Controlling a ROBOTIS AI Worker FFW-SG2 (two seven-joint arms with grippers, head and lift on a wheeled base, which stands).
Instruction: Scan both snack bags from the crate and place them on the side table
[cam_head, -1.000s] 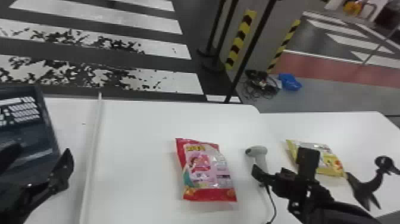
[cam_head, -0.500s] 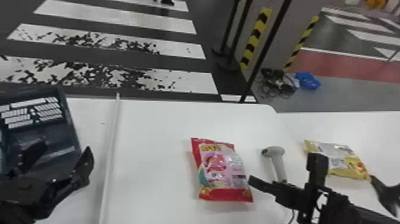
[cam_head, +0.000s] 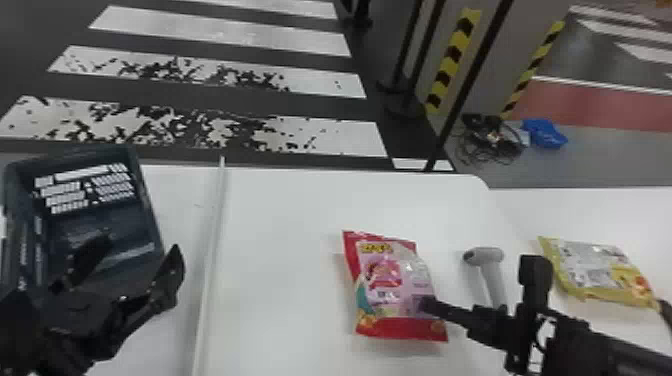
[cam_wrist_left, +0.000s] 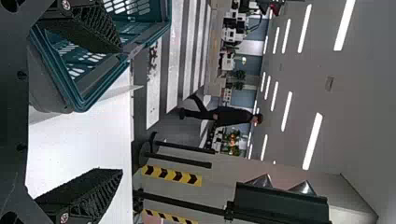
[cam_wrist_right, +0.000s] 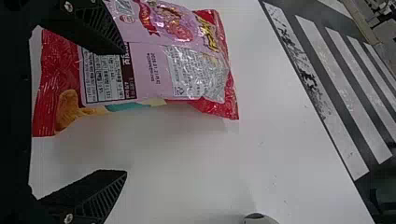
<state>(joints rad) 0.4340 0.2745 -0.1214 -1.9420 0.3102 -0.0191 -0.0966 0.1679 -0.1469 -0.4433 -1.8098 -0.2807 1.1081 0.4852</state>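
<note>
A dark teal crate stands well to the left of the red-and-pink snack bag, the left pincer held before it, spread and empty. The red-and-pink bag, 1 of 2, lies on the white desk. Just to its right, the right pincer is parted and empty, 1 finger overlapping the bag in view; contact cannot be told. A gray handheld scanner rests right of that bag; the yellow snack bag lies farther right on the side desk.
</note>
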